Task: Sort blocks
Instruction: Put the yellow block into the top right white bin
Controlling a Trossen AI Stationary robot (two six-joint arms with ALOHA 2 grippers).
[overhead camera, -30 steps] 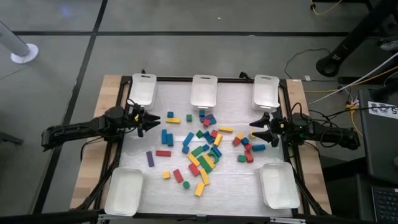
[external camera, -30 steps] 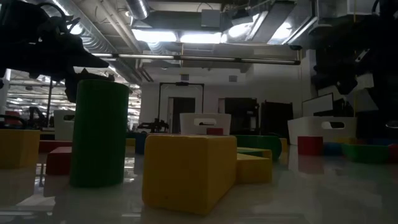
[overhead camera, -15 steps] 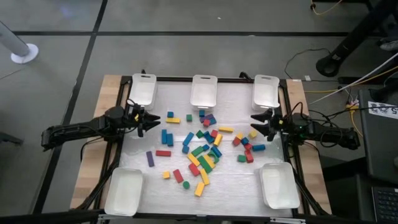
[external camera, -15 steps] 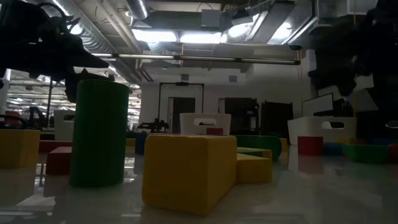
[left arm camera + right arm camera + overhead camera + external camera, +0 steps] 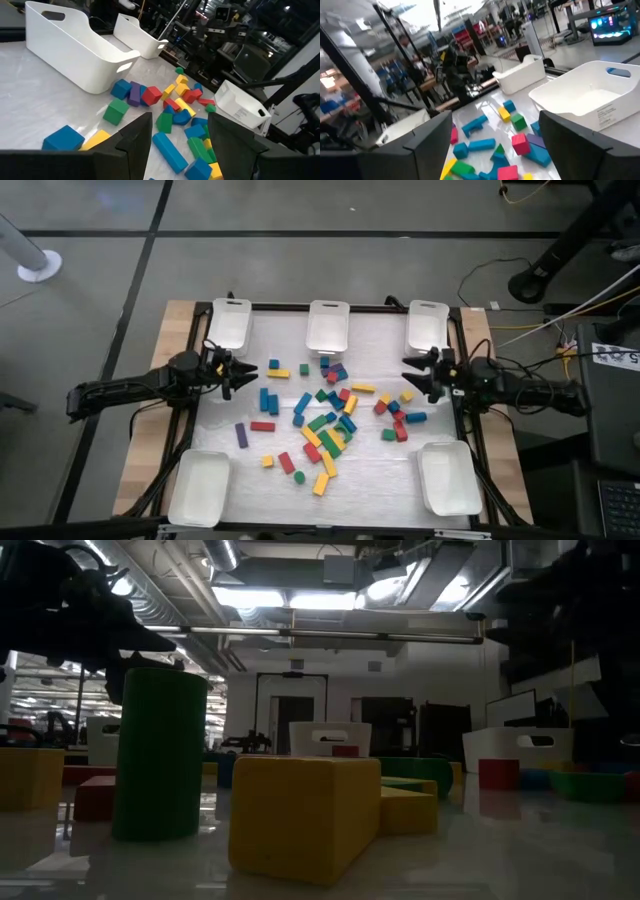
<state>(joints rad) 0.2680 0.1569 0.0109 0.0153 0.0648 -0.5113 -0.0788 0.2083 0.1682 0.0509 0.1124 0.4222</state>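
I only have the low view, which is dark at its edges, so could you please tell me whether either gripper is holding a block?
Observer: No. Seen from above, the left gripper hangs over the left side of the table, fingers open with nothing between them.
Operator: Thank you. And the right one?
Observer: The right gripper is at the right side, next to the blocks, with its fingers open and empty too.
Operator: Does anything look sorted yet?
Observer: No. The five white trays look empty, and the blocks lie loose in the middle of the table.
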